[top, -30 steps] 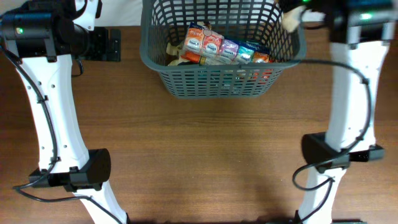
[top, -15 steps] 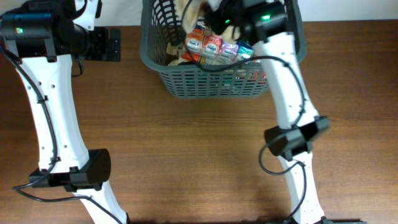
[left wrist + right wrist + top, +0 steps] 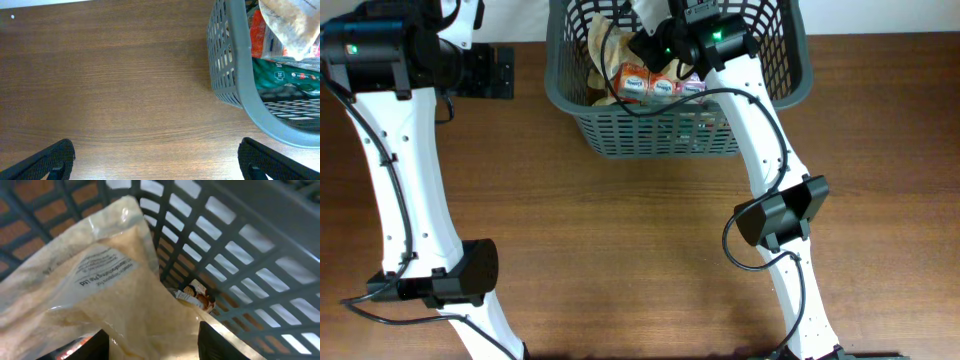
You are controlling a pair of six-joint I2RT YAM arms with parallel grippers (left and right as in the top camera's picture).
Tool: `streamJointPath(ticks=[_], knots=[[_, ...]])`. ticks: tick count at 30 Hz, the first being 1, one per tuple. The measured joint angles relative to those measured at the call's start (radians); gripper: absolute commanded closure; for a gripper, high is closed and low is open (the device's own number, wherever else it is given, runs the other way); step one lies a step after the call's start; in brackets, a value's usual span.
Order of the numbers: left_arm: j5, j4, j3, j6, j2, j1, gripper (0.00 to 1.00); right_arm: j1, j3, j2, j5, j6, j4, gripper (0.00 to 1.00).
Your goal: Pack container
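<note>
**My bag got over the container**

The brown worktop (image 3: 620,250) was the biggest thing, and it had lots of bare room in front. The container (image 3: 660,140), a big grey basket, sat at the far edge, in the middle. A second before, my right arm (image 3: 760,130) was out past the basket's right side. Then it swung in and reached over the rim with the bag. I think that meant the carrying was nearly done and only the letting go was left.

The bag (image 3: 100,275) was pale and crinkly, with something like grains inside. It hung in the basket near the far left corner, above a row of small packets (image 3: 650,80). The slotted wall was very close to it, so going down slowly seemed best. That corner looked like it had some room.

My right tool (image 3: 152,345) was opening to let go of the bag. My left tool (image 3: 155,160) was spread wide with nothing in it, over bare worktop near the basket's left side.
</note>
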Motion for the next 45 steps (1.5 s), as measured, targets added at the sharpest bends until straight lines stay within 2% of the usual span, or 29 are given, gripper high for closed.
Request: streamJointPath(ticks=[3, 7, 12, 15, 19, 24, 25, 26, 33, 45], knots=[[0.000, 0.000, 0.000, 0.000, 0.000, 0.000, 0.01, 0.000, 0.007, -0.003, 0.000, 0.073, -0.001, 0.41], [0.000, 0.000, 0.000, 0.000, 0.000, 0.000, 0.01, 0.000, 0.028, -0.039, 0.001, 0.135, -0.003, 0.39], [0.000, 0.000, 0.000, 0.000, 0.000, 0.000, 0.01, 0.000, 0.057, -0.192, 0.012, 0.184, -0.006, 0.39], [0.000, 0.000, 0.000, 0.000, 0.000, 0.000, 0.01, 0.000, 0.076, -0.314, 0.092, 0.197, -0.020, 0.31], [0.000, 0.000, 0.000, 0.000, 0.000, 0.000, 0.01, -0.006, 0.098, -0.441, 0.280, 0.197, -0.041, 0.28], [0.000, 0.000, 0.000, 0.000, 0.000, 0.000, 0.01, -0.088, 0.100, -0.489, 0.494, 0.168, -0.117, 0.22], [0.000, 0.000, 0.000, 0.000, 0.000, 0.000, 0.01, -0.122, 0.100, -0.486, 0.520, 0.164, -0.132, 0.15], [0.000, 0.000, 0.000, 0.000, 0.000, 0.000, 0.01, -0.162, 0.099, -0.481, 0.541, 0.161, -0.150, 0.01], [0.000, 0.000, 0.000, 0.000, 0.000, 0.000, 0.01, -0.363, 0.096, -0.474, 0.550, 0.156, -0.164, 0.01], [0.000, 0.000, 0.000, 0.000, 0.000, 0.000, 0.01, -0.379, 0.096, -0.474, 0.539, 0.153, -0.374, 0.01]])
